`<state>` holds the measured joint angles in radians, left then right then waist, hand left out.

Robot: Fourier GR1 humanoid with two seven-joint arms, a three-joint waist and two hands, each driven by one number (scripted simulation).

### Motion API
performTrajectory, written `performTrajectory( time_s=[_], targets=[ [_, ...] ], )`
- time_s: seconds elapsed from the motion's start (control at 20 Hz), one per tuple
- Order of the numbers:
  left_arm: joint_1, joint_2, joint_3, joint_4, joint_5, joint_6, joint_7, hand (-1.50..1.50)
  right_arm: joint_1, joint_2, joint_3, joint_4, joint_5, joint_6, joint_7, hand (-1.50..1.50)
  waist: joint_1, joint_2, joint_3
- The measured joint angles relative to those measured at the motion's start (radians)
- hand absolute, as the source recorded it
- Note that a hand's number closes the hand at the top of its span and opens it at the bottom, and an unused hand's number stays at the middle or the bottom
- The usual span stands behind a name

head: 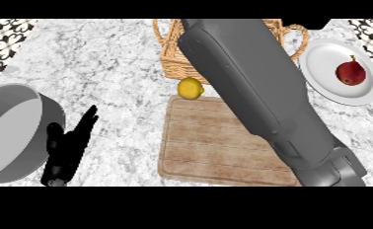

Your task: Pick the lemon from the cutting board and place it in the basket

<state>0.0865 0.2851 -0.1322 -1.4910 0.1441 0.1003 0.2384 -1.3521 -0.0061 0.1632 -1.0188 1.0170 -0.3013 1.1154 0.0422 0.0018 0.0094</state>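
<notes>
The yellow lemon [191, 89] lies at the far left corner of the wooden cutting board [218, 144], right below the near side of the wicker basket [171, 55]. My right forearm stretches from the lower right diagonally up over the board and across the basket, covering most of it. It passes to the right of the lemon, and the right hand itself lies beyond the picture's top. My left hand [67, 146] rests open at the lower left, fingers straight and pointing up, holding nothing.
A grey metal pot [16, 124] stands at the left edge, just beside my left hand. A white plate [320, 70] with a red pear-like fruit [350, 72] sits at the right, next to the basket's handle [300, 43].
</notes>
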Motion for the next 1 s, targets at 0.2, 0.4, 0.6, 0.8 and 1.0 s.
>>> performTrajectory(
  time_s=[0.2,0.4,0.6,0.8,1.0],
  targets=[
    [0.002,0.0,0.005,-0.002,0.001,-0.005,0.009,0.0,0.006,0.0,-0.038,0.071,-0.024,-0.055,-0.038,1.5,-0.004,0.001,0.0],
    [0.011,-0.003,0.006,-0.005,-0.007,-0.006,-0.004,0.0,0.033,0.001,-0.106,0.102,-0.071,-0.147,-0.093,1.5,-0.005,0.003,0.001],
    [0.002,0.003,0.021,0.01,0.006,-0.023,0.0,0.0,0.077,0.002,-0.12,0.125,-0.129,-0.238,-0.123,1.5,-0.009,0.001,0.002],
    [0.014,0.001,0.025,0.002,0.002,-0.028,-0.008,0.0,0.114,0.003,-0.14,0.17,-0.172,-0.309,-0.186,1.5,-0.012,0.0,0.003],
    [0.017,-0.002,0.03,0.005,-0.001,-0.03,-0.013,0.0,0.143,-0.014,-0.129,0.234,-0.148,-0.346,-0.188,1.5,-0.018,-0.002,0.003]
  ],
)
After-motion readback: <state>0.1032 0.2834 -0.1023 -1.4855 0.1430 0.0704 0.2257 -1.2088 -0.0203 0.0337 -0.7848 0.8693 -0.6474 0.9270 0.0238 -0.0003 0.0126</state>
